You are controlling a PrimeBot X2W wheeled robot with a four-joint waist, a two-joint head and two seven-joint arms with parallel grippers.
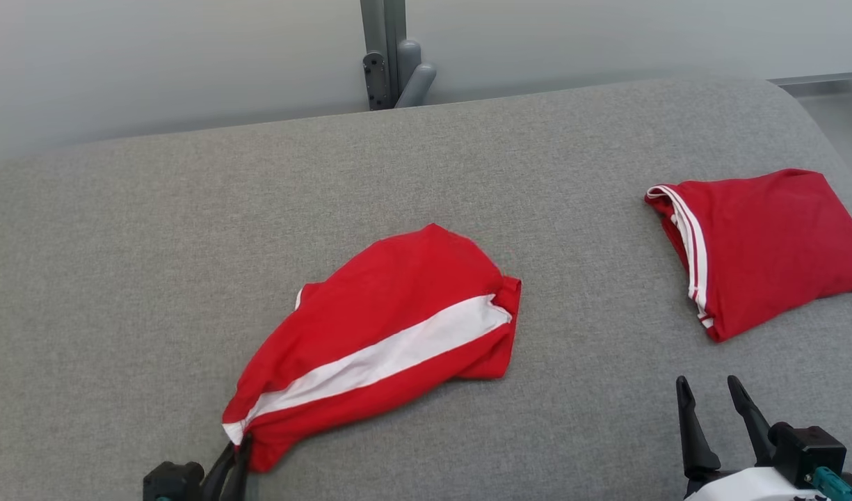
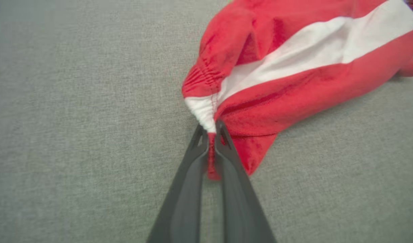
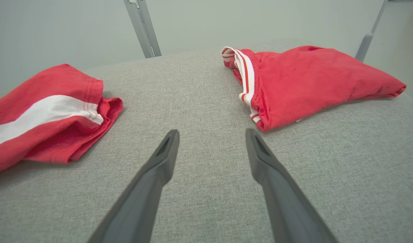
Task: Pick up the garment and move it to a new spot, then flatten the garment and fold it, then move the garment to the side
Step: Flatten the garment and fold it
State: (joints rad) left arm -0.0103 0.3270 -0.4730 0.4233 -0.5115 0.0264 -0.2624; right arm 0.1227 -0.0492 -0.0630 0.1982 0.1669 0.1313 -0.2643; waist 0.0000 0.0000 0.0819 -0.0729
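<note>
The place looked like a robotics lab or test bay. The work surface was a broad table (image 1: 189, 278) covered from edge to edge in plain grey woven fabric, rounded at its far edge. Behind it stood a bare, pale grey wall (image 1: 154, 62). A grey metal post (image 1: 384, 35) rose against the wall, carrying a dark bracket (image 1: 375, 80). A red garment with a white stripe (image 1: 377, 341) and a folded red garment (image 1: 766, 250) lay well apart on the fabric, with industrial fittings around them.

Garment (image 1: 398, 299) corner in left tool (image 1: 235, 456).
</note>
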